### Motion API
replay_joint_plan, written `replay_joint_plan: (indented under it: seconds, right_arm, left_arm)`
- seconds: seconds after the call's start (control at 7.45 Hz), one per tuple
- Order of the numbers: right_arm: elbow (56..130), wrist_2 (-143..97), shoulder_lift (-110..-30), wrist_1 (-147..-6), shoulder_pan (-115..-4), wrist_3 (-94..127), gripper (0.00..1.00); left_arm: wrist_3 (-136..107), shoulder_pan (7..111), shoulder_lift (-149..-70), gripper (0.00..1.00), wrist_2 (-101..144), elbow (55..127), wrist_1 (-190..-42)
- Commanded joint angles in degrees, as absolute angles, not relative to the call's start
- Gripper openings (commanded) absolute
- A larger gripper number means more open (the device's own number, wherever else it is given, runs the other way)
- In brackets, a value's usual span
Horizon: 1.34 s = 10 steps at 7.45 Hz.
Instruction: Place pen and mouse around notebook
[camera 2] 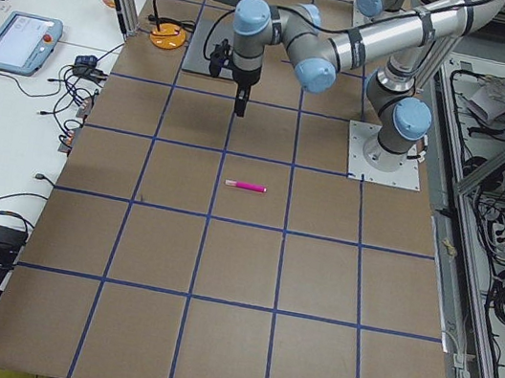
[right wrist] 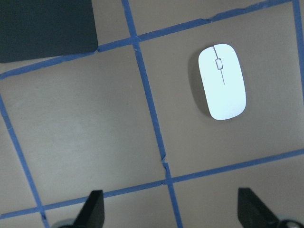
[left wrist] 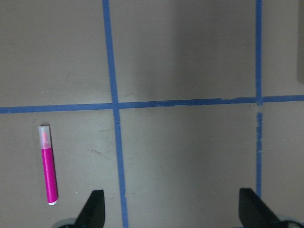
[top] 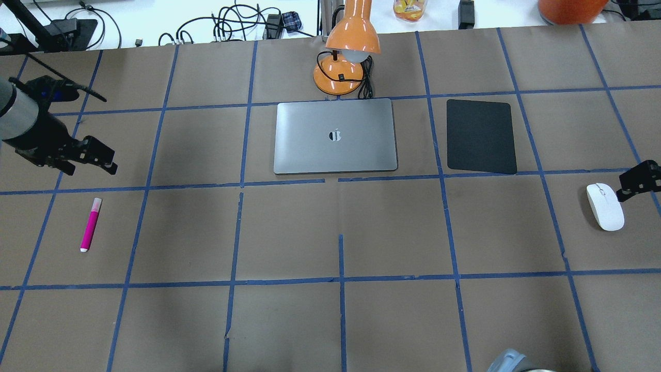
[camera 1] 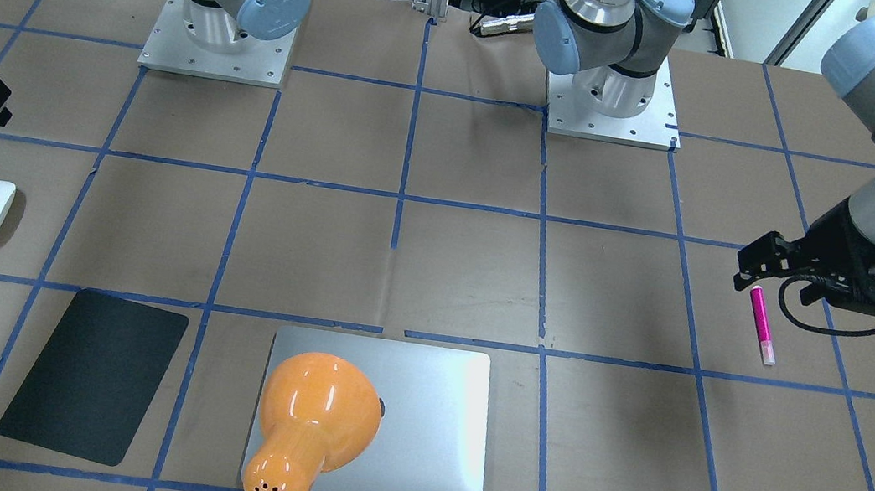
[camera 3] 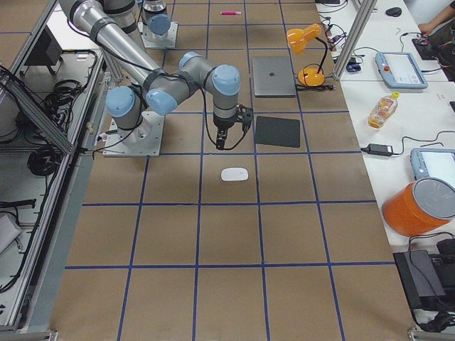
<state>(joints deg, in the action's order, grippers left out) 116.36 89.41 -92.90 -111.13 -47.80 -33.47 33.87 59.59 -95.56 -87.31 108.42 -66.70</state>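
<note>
The magenta pen (top: 90, 225) (camera 1: 762, 324) lies flat at the table's left end, pale cap pointing away from the robot. My left gripper (top: 90, 168) (left wrist: 171, 204) hovers open just beyond it; the pen (left wrist: 48, 171) sits left of its fingers. The white mouse (top: 604, 206) (right wrist: 222, 81) rests at the table's right end. My right gripper (top: 638, 186) (right wrist: 171, 204) hangs open beside it, with nothing between its fingers. The silver notebook (top: 310, 150) (camera 1: 428, 447) lies closed at the far middle of the table.
An orange desk lamp (top: 343, 57) stands just behind the notebook, its shade (camera 1: 314, 415) leaning over it. A thin black mat (top: 481, 136) (right wrist: 42, 23) lies to the notebook's right. Blue tape lines grid the brown tabletop.
</note>
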Motion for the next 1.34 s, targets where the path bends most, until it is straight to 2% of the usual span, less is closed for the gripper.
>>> replay_joint_plan:
  seconds: [0.0,0.27,0.4,0.67,0.94,1.21]
  right_arm:
    - [118.74,89.38,-87.40,-122.46,-46.23,-36.91,1.00]
    - [119.09,89.21,-83.16,-127.70,-46.14,-38.50,1.00]
    - [119.44,89.03,-82.80,-127.79,-46.23,-38.50,1.00]
    - [119.62,88.51,-80.88,-129.53,-46.23,-38.58,1.00]
    - [119.27,88.86,-75.53,-134.55,-46.23,-38.50,1.00]
    - [119.27,88.42,-74.88,-136.41,-46.49,-38.41,1.00]
  left_arm:
    - [44.17,52.23,-100.69,1.00,-87.01,117.04,-51.30]
    - [48.59,48.53,-107.28,1.00,-85.96,118.30,-43.71]
    - [48.08,48.34,-108.79,0.89,-86.22,118.47,-42.90]
    - [44.32,48.34,-109.33,0.37,-86.48,118.48,-42.10]
    - [44.21,48.34,-110.21,0.04,-86.57,118.48,-42.19]
    - [44.21,48.34,-110.21,0.00,-86.48,118.48,-42.71]
